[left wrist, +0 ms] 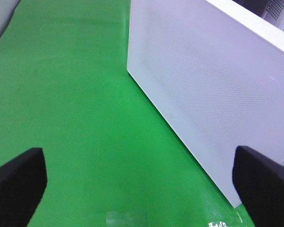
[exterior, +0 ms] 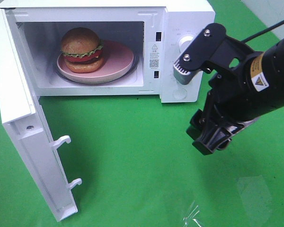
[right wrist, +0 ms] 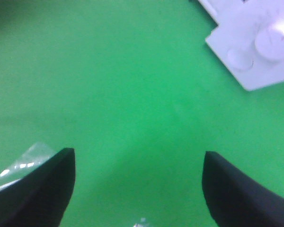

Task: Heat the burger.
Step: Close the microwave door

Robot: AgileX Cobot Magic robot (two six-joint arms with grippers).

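Exterior high view, upper left of frame: burger (exterior: 81,49) inside the cavity of a white microwave (exterior: 180,19), resting on a pink plate (exterior: 118,61), toward the plate's left side, domed bun up, red and green layers showing. Door (exterior: 23,123) standing fully open, running down the left edge of the frame, two white latch hooks (exterior: 61,141) sticking out of its edge toward the middle. Green bench (exterior: 132,156) under everything. At the right of frame, black right arm (exterior: 246,85), angled down in front of the microwave's control panel, covering part of the round knob (exterior: 183,43); outside the cavity and well apart from the burger. Near the bottom right, a clear shiny scrap (exterior: 194,215) lying on the green.

Left wrist view: left hand (left wrist: 141,182) spread wide, black fingertips (left wrist: 19,182) at the lower corners of the frame, only green bench between them, gripping nothing. Across the upper right, the door's flat white outer face with its fine dotted mesh, near the hand but not touching it.

Right wrist view: right hand (right wrist: 138,189) open as well, dark fingertips (right wrist: 38,189) apart at the bottom of the frame, bare green between, holding nothing. In the upper right corner, blurred, a corner of the control panel with the knob and a smaller round button (right wrist: 240,58). At lower left, the clear scrap just beside one fingertip.
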